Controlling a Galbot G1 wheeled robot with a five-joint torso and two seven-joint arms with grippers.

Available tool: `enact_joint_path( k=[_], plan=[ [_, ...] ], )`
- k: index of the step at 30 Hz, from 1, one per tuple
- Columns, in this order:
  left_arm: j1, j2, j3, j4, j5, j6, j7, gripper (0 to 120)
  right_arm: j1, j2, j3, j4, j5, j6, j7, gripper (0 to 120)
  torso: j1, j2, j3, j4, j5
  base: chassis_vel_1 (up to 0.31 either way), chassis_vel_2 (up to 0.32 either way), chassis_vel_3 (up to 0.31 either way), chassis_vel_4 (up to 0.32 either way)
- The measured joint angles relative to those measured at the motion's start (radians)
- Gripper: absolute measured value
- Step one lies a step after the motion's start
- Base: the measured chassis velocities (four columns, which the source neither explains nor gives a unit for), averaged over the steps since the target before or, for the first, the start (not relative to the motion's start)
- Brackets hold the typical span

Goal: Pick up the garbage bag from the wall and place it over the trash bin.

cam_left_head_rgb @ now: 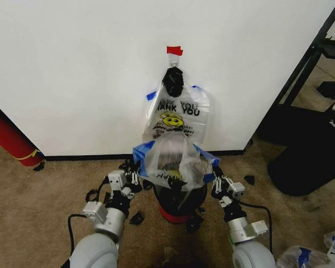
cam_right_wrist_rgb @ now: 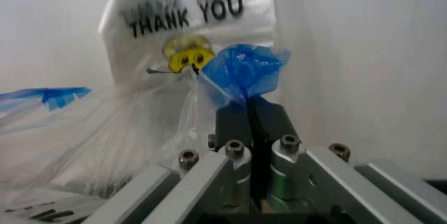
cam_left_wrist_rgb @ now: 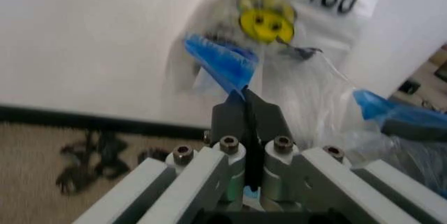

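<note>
A clear garbage bag [cam_left_head_rgb: 170, 156] with blue strips at its edges is stretched open between both grippers, low in front of the white wall [cam_left_head_rgb: 72, 72]. It hangs just above the trash bin [cam_left_head_rgb: 181, 201], a small dark bin with a red base. My left gripper [cam_left_head_rgb: 137, 174] [cam_left_wrist_rgb: 246, 103] is shut on the bag's left blue strip [cam_left_wrist_rgb: 220, 64]. My right gripper [cam_left_head_rgb: 215, 176] [cam_right_wrist_rgb: 250, 110] is shut on the right blue strip [cam_right_wrist_rgb: 244, 69]. The bag's body drapes over the bin's mouth and hides most of its rim.
A bunch of like bags [cam_left_head_rgb: 178, 114] hangs behind under a black knot [cam_left_head_rgb: 173, 81] and red tape [cam_left_head_rgb: 175, 50]. A long red cylinder [cam_left_head_rgb: 8, 137] leans at the left. A big black object [cam_left_head_rgb: 310, 151] and a black frame stand right. Loose bags [cam_left_head_rgb: 318, 254] lie near right.
</note>
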Motion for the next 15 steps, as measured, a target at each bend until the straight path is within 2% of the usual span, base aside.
enact_joint_path(
  k=[4,11,15],
  plan=[
    [0.021,-0.015,0.028,0.024,0.034,-0.011,0.002,0,-0.010,-0.006,0.000,-0.016,-0.012,-0.004,0.007,0,0.000,0.000,0.000,-0.0001,-0.0001,0.000,0.000,0.000,0.000],
    [0.011,-0.095,0.086,0.125,0.066,-0.022,-0.016,0,0.017,-0.001,-0.005,-0.093,-0.001,-0.025,0.038,0,0.000,0.000,0.000,-0.0001,-0.0001,0.000,0.000,0.000,0.000],
    [0.026,-0.105,0.086,0.136,0.074,-0.023,-0.030,0,0.013,-0.003,-0.009,-0.113,-0.001,-0.026,0.042,0,0.000,0.000,0.000,-0.0001,0.0000,0.000,0.000,0.000,0.000]
  ],
)
